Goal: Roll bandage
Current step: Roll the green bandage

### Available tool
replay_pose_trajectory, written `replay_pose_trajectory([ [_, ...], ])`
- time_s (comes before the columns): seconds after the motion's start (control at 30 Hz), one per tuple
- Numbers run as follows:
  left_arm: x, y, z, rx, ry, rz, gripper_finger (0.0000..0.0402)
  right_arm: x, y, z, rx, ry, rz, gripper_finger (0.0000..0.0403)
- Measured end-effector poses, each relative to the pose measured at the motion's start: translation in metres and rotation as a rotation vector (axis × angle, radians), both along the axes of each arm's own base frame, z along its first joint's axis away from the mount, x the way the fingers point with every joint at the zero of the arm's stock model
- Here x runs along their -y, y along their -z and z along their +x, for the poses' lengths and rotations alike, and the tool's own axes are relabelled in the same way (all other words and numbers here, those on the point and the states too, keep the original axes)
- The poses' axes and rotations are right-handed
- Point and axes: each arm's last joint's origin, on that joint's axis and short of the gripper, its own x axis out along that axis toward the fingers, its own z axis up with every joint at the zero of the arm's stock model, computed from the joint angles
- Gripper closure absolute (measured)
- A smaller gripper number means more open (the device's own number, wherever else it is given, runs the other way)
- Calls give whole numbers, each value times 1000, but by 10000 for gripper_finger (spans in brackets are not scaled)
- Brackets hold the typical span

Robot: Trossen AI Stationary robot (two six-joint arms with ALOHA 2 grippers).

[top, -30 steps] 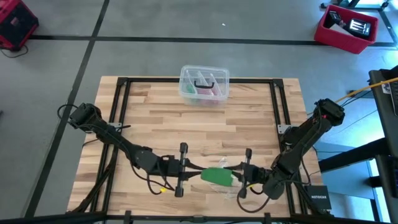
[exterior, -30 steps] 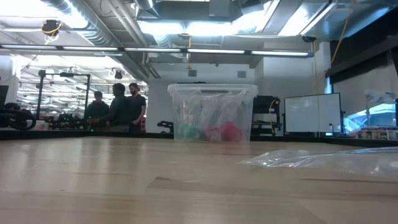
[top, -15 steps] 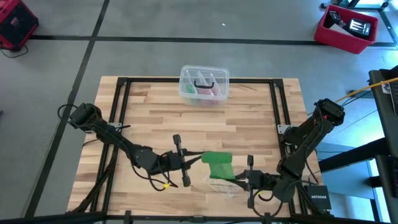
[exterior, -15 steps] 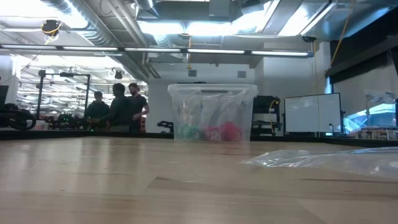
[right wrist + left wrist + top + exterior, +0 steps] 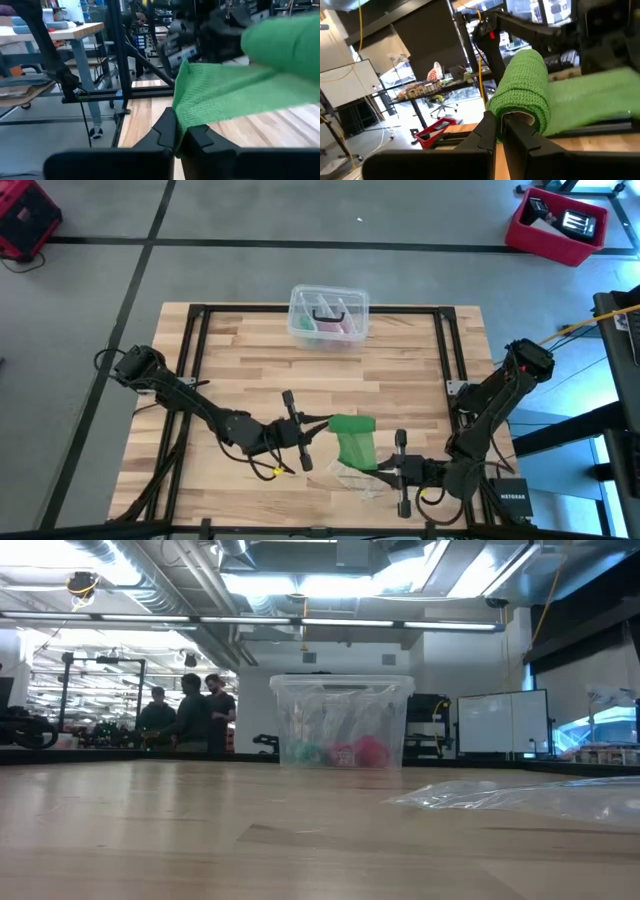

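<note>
The bandage is a bright green strip, partly wound into a roll [image 5: 352,424] [image 5: 520,85]. Its loose strip [image 5: 360,452] [image 5: 230,90] runs from the roll toward the table's near edge. My left gripper [image 5: 322,424] [image 5: 498,131] is shut on the roll, coming from the left. My right gripper [image 5: 379,468] [image 5: 180,134] is shut on the strip's free end, near the front edge. Neither bandage nor grippers show in the low view. My left gripper pinches the wound layers at the roll's end face [image 5: 506,116] between its two fingers. The fingers come level from the table's left. The roll hangs clear of the table, its axis roughly along the fingers. My right gripper pinches the strip's free end at a corner [image 5: 181,114] between its two fingers, coming level from the table's right. The strip runs from there up to the roll [image 5: 285,40], spread flat and clear of the table.
A crumpled clear plastic bag [image 5: 355,480] [image 5: 530,795] lies on the wood under the strip. A clear plastic box [image 5: 328,315] [image 5: 342,725] with pink and dark items stands at the far edge's middle. People stand in the room beyond.
My left gripper has swung toward the far edge with the roll and has rolled about its own line. My right gripper has drawn back toward the near right corner. The bandage, bunched between them before, now has a length of strip drawn out between roll and free end.
</note>
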Motion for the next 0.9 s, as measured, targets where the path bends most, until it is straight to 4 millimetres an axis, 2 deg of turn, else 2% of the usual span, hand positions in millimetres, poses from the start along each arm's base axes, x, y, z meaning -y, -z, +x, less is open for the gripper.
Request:
replay_pose_trajectory([
  [0.3, 0, 9, 1, -85, -23, 25, 391, -5, -30, 4, 54, -11, -47, 389],
  [0.53, 1, 17, 3, -134, -21, 24, 391, -5, -52, 7, 67, 47, -141, 389],
  [0.9, 4, 27, 5, -167, -24, 50, 391, 17, -46, 32, -21, 92, -111, 388],
])
